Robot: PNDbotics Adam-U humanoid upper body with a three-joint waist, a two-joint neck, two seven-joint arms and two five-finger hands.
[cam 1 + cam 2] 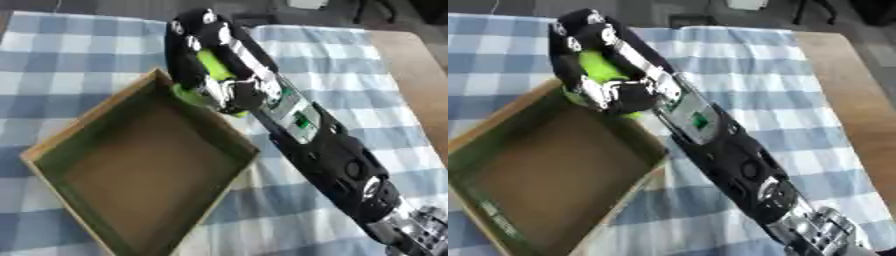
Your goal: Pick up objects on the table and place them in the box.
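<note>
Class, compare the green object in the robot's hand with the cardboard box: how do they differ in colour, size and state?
The green object is bright lime; the box is brown. The object is small, enclosed by the right hand; the box is far wider than the hand. The object is held at the box's far corner; the box rests open on the checked cloth.
</note>
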